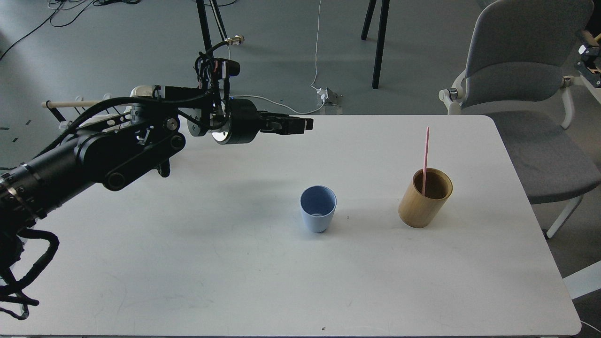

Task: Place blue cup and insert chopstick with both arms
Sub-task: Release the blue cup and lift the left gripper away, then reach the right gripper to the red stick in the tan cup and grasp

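Observation:
The blue cup (318, 209) stands upright and alone on the white table (235, 281), near the middle. My left gripper (303, 125) hangs high above the table, up and to the left of the cup. It points right, is open and holds nothing. The pink chopstick (426, 155) stands nearly upright in the tan bamboo cylinder (424, 199), to the right of the cup. Only a small part of my right arm (589, 61) shows at the right edge, and its fingers cannot be told apart.
A black wire rack with a pale wooden rod (70, 103) and white mugs stands at the table's back left, mostly behind my left arm. A grey chair (521, 70) stands past the table's right back corner.

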`<state>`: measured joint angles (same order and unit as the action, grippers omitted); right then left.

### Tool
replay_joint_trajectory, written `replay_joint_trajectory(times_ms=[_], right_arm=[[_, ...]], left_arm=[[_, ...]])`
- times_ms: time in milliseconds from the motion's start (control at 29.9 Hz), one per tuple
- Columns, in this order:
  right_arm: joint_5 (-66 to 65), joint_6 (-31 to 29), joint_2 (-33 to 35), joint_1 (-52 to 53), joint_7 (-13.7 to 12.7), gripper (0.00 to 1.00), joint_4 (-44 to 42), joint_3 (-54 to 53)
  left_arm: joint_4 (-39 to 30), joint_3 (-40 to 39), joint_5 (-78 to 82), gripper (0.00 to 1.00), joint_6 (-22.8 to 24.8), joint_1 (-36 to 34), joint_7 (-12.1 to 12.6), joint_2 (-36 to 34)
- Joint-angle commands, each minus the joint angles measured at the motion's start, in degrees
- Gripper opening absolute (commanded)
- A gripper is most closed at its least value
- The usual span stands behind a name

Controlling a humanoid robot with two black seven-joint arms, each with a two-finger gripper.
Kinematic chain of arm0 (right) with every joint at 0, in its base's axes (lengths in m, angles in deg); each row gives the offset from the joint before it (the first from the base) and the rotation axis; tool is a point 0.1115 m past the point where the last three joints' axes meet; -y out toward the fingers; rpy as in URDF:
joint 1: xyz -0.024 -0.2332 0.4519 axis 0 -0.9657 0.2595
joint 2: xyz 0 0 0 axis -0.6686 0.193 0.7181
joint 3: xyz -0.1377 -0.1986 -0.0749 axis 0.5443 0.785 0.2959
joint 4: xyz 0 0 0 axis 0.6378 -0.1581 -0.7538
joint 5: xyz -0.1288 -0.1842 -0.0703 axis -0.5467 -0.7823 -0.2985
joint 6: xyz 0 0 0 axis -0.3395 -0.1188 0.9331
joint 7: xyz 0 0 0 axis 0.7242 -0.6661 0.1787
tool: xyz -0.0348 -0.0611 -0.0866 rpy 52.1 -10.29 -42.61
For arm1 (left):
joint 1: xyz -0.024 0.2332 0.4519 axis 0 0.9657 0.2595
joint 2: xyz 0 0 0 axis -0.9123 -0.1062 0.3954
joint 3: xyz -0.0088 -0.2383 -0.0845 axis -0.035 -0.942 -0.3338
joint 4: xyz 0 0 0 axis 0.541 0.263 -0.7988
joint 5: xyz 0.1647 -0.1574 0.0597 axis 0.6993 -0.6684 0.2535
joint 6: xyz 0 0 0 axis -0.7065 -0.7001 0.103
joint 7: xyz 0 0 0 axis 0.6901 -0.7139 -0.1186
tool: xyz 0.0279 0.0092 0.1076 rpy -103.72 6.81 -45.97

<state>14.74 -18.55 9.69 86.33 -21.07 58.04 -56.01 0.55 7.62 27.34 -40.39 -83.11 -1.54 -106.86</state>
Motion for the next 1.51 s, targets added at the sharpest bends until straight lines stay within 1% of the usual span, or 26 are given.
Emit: replay_joint_trajectory(times_ms=[0, 33, 167, 201, 301, 334, 368, 502, 569, 635, 669, 736, 803, 870, 970, 1137, 1204, 1304, 1338, 1405, 1472], right_arm=[[-10.02, 3.76, 4.75, -0.23, 0.04, 0.97, 8.83, 1.67], [-13.36, 4.38, 5.28, -0.15, 0.04, 0.97, 10.59, 2.63], [-26.89, 4.65, 5.37, 0.03, -0.14, 0.97, 15.17, 3.87], [-30.32, 4.74, 5.28, 0.03, -0.14, 0.97, 16.05, 3.96], [-41.91, 4.74, 5.11, -0.06, 0.03, 0.97, 19.12, 4.14], [-46.22, 4.74, 5.02, -0.06, 0.04, 0.97, 20.70, 4.22], [-50.00, 4.74, 4.93, -0.14, 0.04, 0.98, 21.85, 4.31], [-68.10, 4.74, 4.41, -0.24, -0.05, 0.97, 23.70, 5.89], [-74.36, 4.74, 2.57, -0.15, -0.40, 0.97, 23.71, 7.21], [-79.29, 4.74, -0.59, 0.03, -1.10, 0.91, 23.44, 9.05], [-80.70, 4.83, -1.65, 0.03, -1.80, 0.90, 23.09, 9.93], [-81.68, 5.00, -3.67, -0.06, -4.00, 0.86, 21.17, 12.12], [-82.21, 5.09, -5.87, -0.06, -4.71, 0.83, 19.58, 14.23], [-82.73, 5.44, -7.98, -0.15, -4.97, 0.77, 17.91, 15.82], [-86.59, 5.62, -10.62, 0.03, -5.06, 0.73, 14.66, 16.70], [-90.82, 5.53, -11.50, -0.06, -5.15, 0.64, 14.04, 17.67], [-91.87, 5.53, -12.12, 0.12, -5.41, 0.57, 14.04, 18.98], [-91.97, 5.62, -12.65, 0.12, -8.13, 0.43, 14.04, 19.43], [-91.97, 5.62, -12.65, 0.12, -8.49, 0.39, 14.04, 19.43], [-91.88, 5.62, -12.65, 0.03, -8.49, 0.36, 13.86, 19.43], [-91.88, 5.62, -12.82, 0.03, -8.49, 0.35, 13.51, 19.43]], left_arm=[[2.09, -9.26, -21.37, 0.95, 0.01, 2.33, 0.00, -0.21], [3.67, -11.20, -28.49, 0.98, 0.01, 2.95, 0.00, -0.04], [5.88, -13.33, -50.05, 0.99, -0.22, 3.04, -0.53, 0.49], [5.97, -13.50, -53.75, 0.99, -0.66, 3.04, -1.40, 0.84], [6.58, -16.65, -63.25, 0.99, -1.36, 3.04, -7.10, 1.89], [8.23, -18.06, -65.28, 0.99, -1.71, 3.21, -8.52, 2.07], [10.25, -18.77, -66.69, 0.99, -1.89, 3.21, -9.14, 2.16], [20.53, -19.22, -72.05, 0.99, -0.58, 3.39, -9.23, 2.25], [23.01, -18.95, -73.38, 0.99, 0.01, 3.39, -9.14, 2.25], [24.59, -18.95, -73.73, 0.99, 0.01, 3.39, -9.06, 2.25], [24.95, -18.95, -73.73, 0.99, 0.01, 3.48, -9.06, 2.25], [25.13, -18.95, -73.82, 0.99, 0.01, 3.57, -9.06, 2.34], [25.21, -18.95, -74.08, 0.99, 0.01, 4.26, -9.23, 2.34], [25.13, -19.22, -75.05, 0.99, 0.01, 5.23, -9.41, 2.34], [25.13, -19.31, -76.19, 0.99, 0.01, 5.59, -9.50, 2.16], [25.21, -19.31, -76.28, 0.99, 0.01, 6.73, -9.41, 1.81], [25.21, -19.31, -76.46, 0.99, 0.01, 6.82, -9.58, 1.90], [25.48, -19.48, -77.33, 0.99, 0.01, 6.82, -9.76, 1.90], [26.00, -19.48, -78.12, 0.99, 0.01, 6.82, -9.76, 1.98], [26.88, -19.39, -79.88, 0.99, 0.01, 6.82, -9.76, 1.98], [27.23, -19.39, -80.50, 0.99, 0.01, 6.82, -9.67, 1.98]])
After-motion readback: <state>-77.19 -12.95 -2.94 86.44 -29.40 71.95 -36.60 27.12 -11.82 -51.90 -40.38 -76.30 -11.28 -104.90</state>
